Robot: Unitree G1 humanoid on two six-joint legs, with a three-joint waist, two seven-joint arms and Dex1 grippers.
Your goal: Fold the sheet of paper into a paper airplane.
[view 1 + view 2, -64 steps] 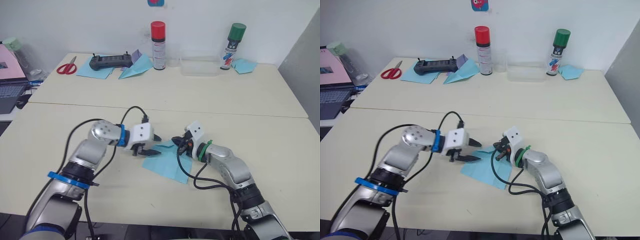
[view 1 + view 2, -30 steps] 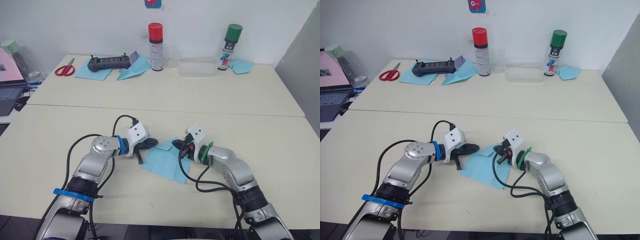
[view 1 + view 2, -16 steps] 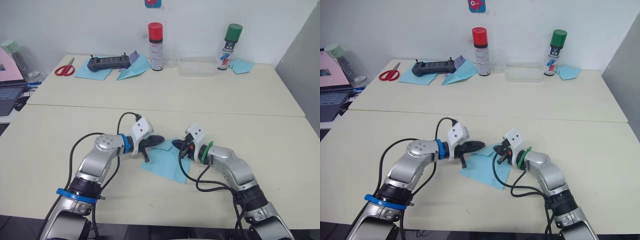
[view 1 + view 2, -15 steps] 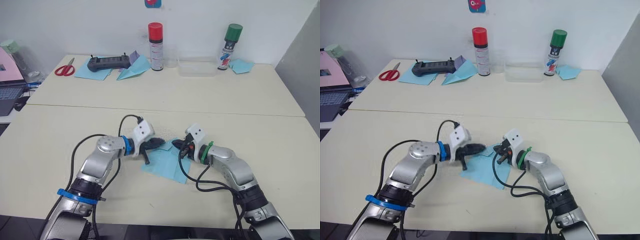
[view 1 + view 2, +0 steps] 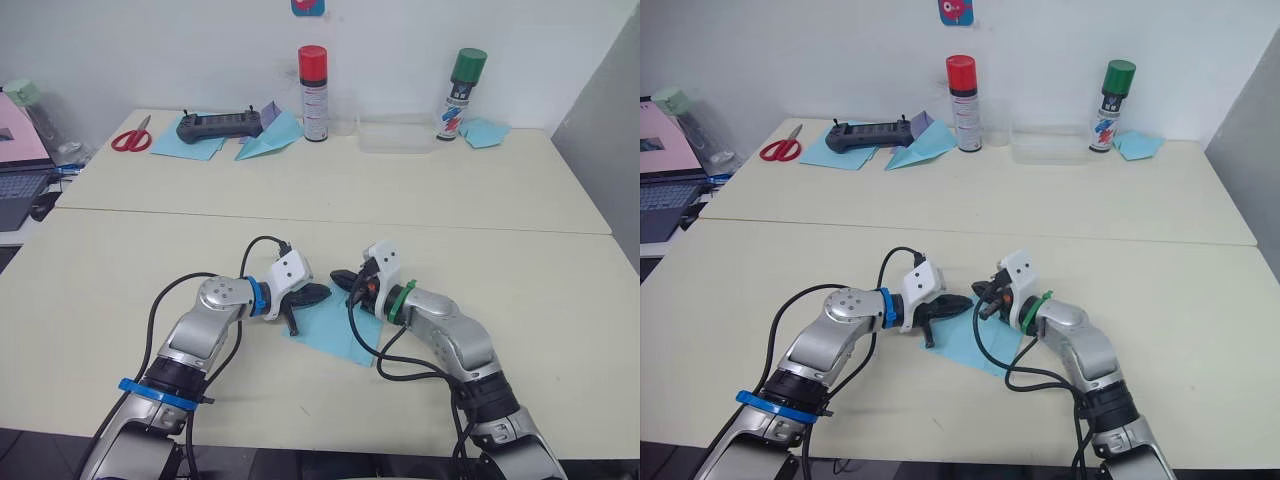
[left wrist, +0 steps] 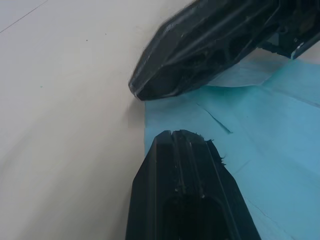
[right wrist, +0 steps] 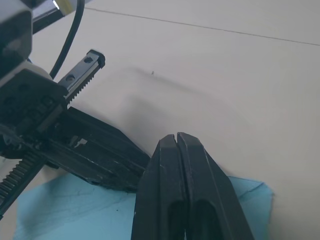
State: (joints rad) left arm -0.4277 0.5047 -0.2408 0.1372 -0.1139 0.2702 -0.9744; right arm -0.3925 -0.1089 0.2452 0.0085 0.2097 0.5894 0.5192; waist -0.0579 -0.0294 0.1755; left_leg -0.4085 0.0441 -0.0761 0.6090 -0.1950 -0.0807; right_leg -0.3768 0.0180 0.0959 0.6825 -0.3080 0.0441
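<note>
While the sheet of paper (image 5: 333,327) lay flat on the near table (image 5: 120,280), both grippers met at its far edge. The left gripper (image 5: 305,303) reached in from the left with its jaws shut, its fingers stretched over the paper's upper left corner. In the left wrist view the paper (image 6: 260,140) showed crease lines and a small lifted flap beside the right gripper. The right gripper (image 5: 343,279) came in from the right with its two fingers pressed together, their tips just above the paper's far corner; whether they pinched the paper could not be told. On the far table stood a red-capped spray can (image 5: 315,79), a green-capped spray can (image 5: 460,81), scissors (image 5: 132,135), a black controller (image 5: 218,124) and a folded blue dart (image 5: 268,141).
</note>
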